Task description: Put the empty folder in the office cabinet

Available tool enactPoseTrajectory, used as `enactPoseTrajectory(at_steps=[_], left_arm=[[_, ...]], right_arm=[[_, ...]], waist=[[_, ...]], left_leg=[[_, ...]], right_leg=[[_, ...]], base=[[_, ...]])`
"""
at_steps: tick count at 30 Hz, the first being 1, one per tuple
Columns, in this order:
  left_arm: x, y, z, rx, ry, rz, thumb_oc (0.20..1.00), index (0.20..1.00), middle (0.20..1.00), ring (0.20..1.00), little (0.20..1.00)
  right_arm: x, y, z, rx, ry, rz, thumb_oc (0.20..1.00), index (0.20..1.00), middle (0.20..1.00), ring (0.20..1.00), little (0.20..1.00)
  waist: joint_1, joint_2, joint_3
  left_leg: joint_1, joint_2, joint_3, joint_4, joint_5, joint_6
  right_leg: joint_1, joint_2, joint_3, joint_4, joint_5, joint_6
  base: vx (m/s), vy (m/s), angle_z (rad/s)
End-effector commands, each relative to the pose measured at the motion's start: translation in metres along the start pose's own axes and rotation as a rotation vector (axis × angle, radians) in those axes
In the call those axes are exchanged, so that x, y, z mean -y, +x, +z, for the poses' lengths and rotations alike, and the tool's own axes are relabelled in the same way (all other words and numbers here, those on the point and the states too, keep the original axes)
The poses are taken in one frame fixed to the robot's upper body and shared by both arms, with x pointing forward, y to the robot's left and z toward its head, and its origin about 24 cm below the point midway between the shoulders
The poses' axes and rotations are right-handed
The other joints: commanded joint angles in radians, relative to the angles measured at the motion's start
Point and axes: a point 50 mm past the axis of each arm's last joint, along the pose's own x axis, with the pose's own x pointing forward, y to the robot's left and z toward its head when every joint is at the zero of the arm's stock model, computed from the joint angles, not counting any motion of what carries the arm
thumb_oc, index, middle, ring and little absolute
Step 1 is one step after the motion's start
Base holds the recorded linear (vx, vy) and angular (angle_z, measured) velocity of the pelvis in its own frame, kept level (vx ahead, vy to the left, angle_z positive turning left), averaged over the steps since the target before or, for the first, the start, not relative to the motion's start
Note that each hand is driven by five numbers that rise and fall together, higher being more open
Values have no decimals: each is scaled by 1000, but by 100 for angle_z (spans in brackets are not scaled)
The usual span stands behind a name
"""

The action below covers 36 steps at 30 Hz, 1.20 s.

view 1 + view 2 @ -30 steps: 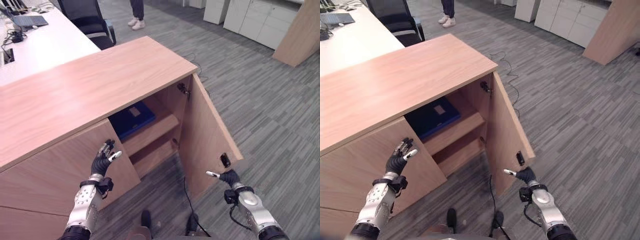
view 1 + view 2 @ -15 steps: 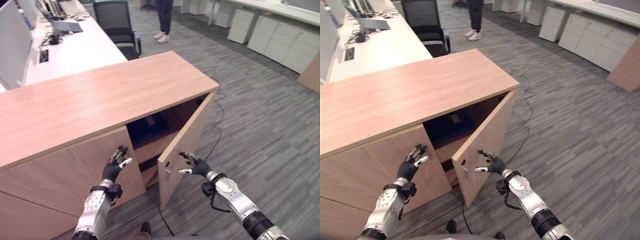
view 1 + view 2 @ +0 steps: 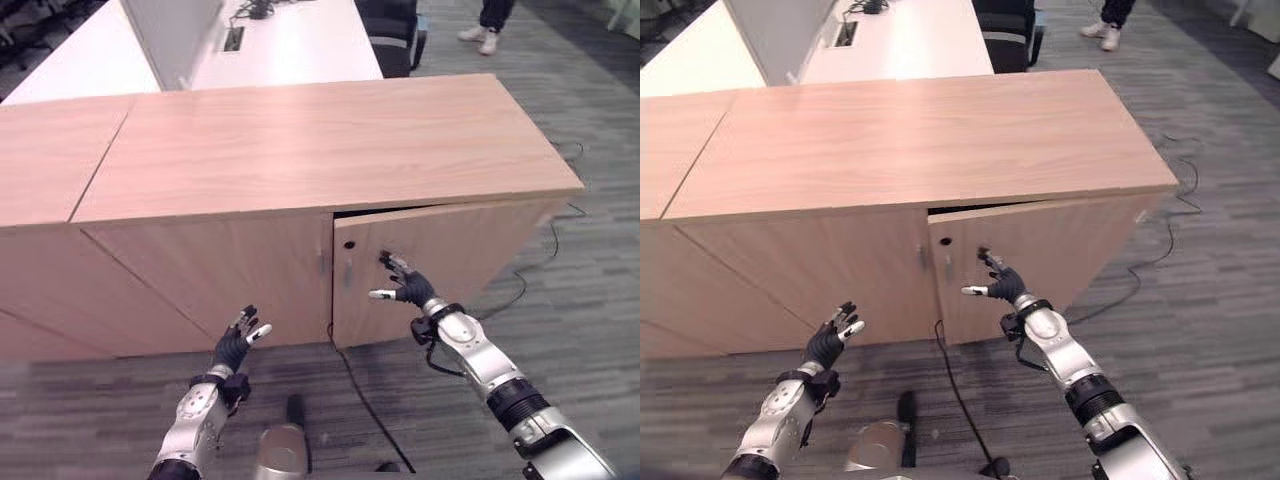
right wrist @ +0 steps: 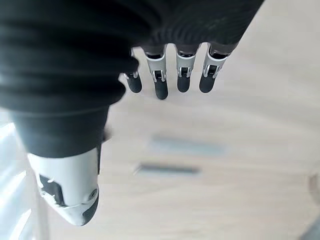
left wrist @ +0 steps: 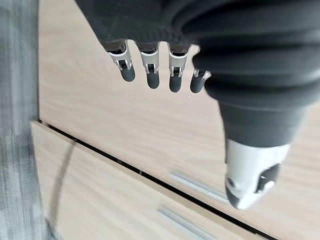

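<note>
fingers of the right hand [image 3: 410, 289] were spread and straight against the face of the cabinet door [image 3: 440, 258], which stood almost shut, only a thin dark gap showing under the top of the office cabinet [image 3: 320, 150]. the folder could not be seen behind the door. left hand [image 3: 236, 347] hung low in front of the neighbouring door [image 3: 210, 275], fingers relaxed and apart, clear of the wood and holding nothing. beyond the cabinet stood a white desk [image 3: 290, 40] and a person's shoes [image 3: 478, 36] on the grey floor [image 3: 590, 300].
</note>
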Motion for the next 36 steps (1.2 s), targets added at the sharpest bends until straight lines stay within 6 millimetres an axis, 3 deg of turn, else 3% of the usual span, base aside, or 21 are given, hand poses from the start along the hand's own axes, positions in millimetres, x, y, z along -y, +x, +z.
enactPoseTrajectory(at_steps=[1, 5, 7, 8, 9, 10, 11, 13, 14, 15, 17, 21, 28, 36], left_arm=[[4, -3, 14, 62, 59, -66, 1000, 1000, 1000, 1000, 1000], [1, -4, 22, 77, 91, -93, 1000, 1000, 1000, 1000, 1000], [2, -5, 26, 86, 106, -114, 1000, 1000, 1000, 1000, 1000], [0, -6, 29, 92, 112, -119, 1000, 1000, 1000, 1000, 1000], [0, -6, 29, 93, 112, -119, 1000, 1000, 1000, 1000, 1000], [0, -7, 29, 92, 115, -125, 1000, 1000, 1000, 1000, 1000], [-2, -8, 31, 93, 137, -127, 1000, 1000, 1000, 1000, 1000], [0, -6, 34, 102, 140, -140, 1000, 1000, 1000, 1000, 1000], [0, -6, 34, 102, 139, -140, 1000, 1000, 1000, 1000, 1000], [2, -5, 31, 88, 138, -150, 1000, 1000, 1000, 1000, 1000], [-1, -5, 30, 79, 141, -147, 1000, 1000, 1000, 1000, 1000], [0, -5, 25, 58, 144, -160, 1000, 1000, 1000, 1000, 1000], [1, -12, 18, 44, 103, -154, 1000, 1000, 1000, 1000, 1000], [1, -15, 10, 33, 78, -116, 1000, 1000, 1000, 1000, 1000]], right_arm=[[4, 17, 36, 162, 58, -49, 1000, 1000, 1000, 1000, 1000], [22, 16, 24, 112, 110, -153, 1000, 1000, 1000, 1000, 1000], [31, 17, 23, 102, 129, -195, 1000, 1000, 1000, 1000, 1000], [34, 19, 23, 97, 135, -212, 1000, 1000, 1000, 1000, 1000], [35, 20, 23, 99, 135, -212, 1000, 1000, 1000, 1000, 1000], [37, 21, 22, 89, 147, -226, 1000, 1000, 1000, 1000, 1000], [45, 20, 19, 76, 165, -256, 1000, 1000, 1000, 1000, 1000], [58, 13, 11, 52, 169, -305, 1000, 1000, 1000, 1000, 1000], [58, 13, 11, 52, 168, -306, 1000, 1000, 1000, 1000, 1000], [82, -1, -4, 11, 181, -405, 1000, 1000, 1000, 1000, 1000], [96, -8, -8, -6, 174, -453, 1000, 1000, 1000, 1000, 1000], [105, -11, -11, -26, 185, -488, 1000, 1000, 1000, 1000, 1000], [111, -21, -20, -61, 153, -504, 1000, 1000, 1000, 1000, 1000], [77, -43, -55, -144, 190, -442, 1000, 1000, 1000, 1000, 1000]], waist=[[37, 0, -64], [65, -22, -55], [71, -22, -44], [75, -20, -41], [76, -23, -39], [76, -19, -34], [64, -6, -10], [46, -4, -6], [47, -2, -8], [15, 3, -21], [6, 0, -33], [6, -10, -60], [4, 5, -76], [-30, 26, -87]], left_leg=[[11, -29, -126, -64, -38, -9], [12, -73, -158, -72, -57, 26], [23, -93, -176, -79, -78, 46], [29, -103, -176, -79, -92, 57], [29, -109, -175, -79, -96, 61], [36, -117, -184, -79, -106, 69], [38, -123, -194, -78, -91, 90], [47, -139, -239, -110, -85, 93], [46, -137, -238, -114, -80, 94], [58, -173, -340, -163, -75, 83], [57, -185, -379, -174, -72, 77], [67, -194, -390, -198, -65, 76], [91, -194, -411, -219, -51, 56], [120, -176, -401, -242, -39, 37]], right_leg=[[29, 21, 127, 15, -68, 58], [1, -15, 110, 139, -89, 75], [-46, -57, 109, 239, -86, 107], [-64, -91, 108, 300, -76, 139], [-69, -102, 110, 314, -79, 146], [-89, -125, 123, 377, -48, 173], [-153, -145, 188, 474, 23, 206], [-187, -80, 332, 446, -29, 206], [-187, -76, 331, 438, -22, 205], [-164, -34, 456, 272, -91, 161], [-140, -29, 499, 200, -79, 148], [-111, -22, 470, 162, -59, 143], [-40, -14, 421, 76, -45, 135], [2, 3, 414, 16, -42, 125]], base=[[125, 145, 80], [55, 103, 57], [50, 140, 38], [54, 125, 38], [77, 130, 38], [27, 135, 32], [31, 131, 20], [28, 69, 30], [227, -48, 81], [252, -111, 98], [172, -78, 116], [112, -76, 80], [48, -80, 6], [22, -59, 5]])
